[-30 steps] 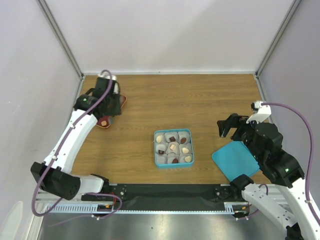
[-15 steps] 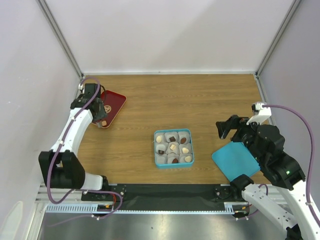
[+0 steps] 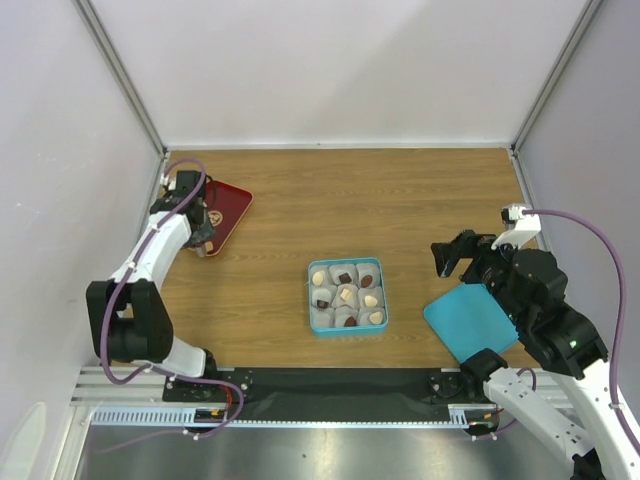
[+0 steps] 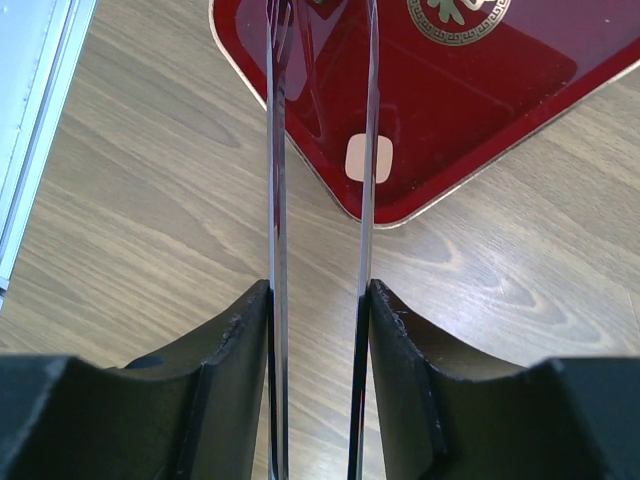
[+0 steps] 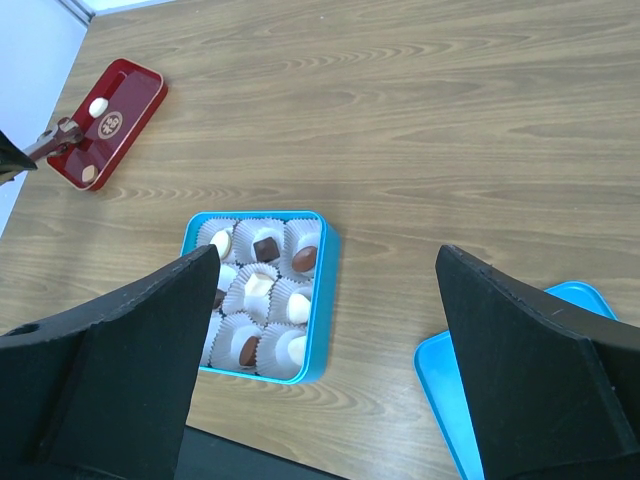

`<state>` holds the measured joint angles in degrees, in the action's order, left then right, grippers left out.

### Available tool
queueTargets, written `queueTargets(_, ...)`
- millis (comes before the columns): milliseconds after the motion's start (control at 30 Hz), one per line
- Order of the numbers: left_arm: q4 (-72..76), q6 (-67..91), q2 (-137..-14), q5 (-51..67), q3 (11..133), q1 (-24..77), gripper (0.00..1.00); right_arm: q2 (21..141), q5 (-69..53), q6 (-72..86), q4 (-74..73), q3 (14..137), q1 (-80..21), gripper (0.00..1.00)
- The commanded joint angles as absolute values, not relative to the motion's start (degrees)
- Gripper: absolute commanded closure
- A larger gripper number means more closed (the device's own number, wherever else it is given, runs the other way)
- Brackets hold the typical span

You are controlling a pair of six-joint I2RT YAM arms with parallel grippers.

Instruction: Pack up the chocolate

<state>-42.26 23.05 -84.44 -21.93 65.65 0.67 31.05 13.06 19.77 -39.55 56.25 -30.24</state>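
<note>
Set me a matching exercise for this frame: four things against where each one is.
Things:
1 tray
2 box
3 lid
4 tongs

Places:
A in the left tool
B centre of the table
C far left of the table
D near right of the table

Pairs: 1-C, 2-B, 3-D, 4-A
</note>
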Motion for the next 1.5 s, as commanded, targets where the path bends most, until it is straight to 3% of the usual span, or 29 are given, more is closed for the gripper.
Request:
queueTargets(0, -39.6, 24.1, -85.3, -23.7, 65.7, 0.2, 0.53, 30.4, 14.1, 19.0, -37.6, 56.5, -30.1, 0.04)
queueTargets(500, -36.3, 22.2, -86.7, -19.5, 65.0, -2.4, 0.53, 30.6, 14.7, 19.2, -37.5, 56.4, -30.1, 0.04)
queueTargets(967, -38.8, 21.7, -85.9, -18.6, 65.5, -2.4, 0.62, 30.6, 14.8, 19.1, -37.2, 56.4, -30.1, 0.04)
queueTargets(1467, -46.8, 15.9, -73.0, -12.8, 70.2, 2.3, 0.68, 31.7, 14.6, 19.5, -38.2, 58.8, -30.1, 0.04)
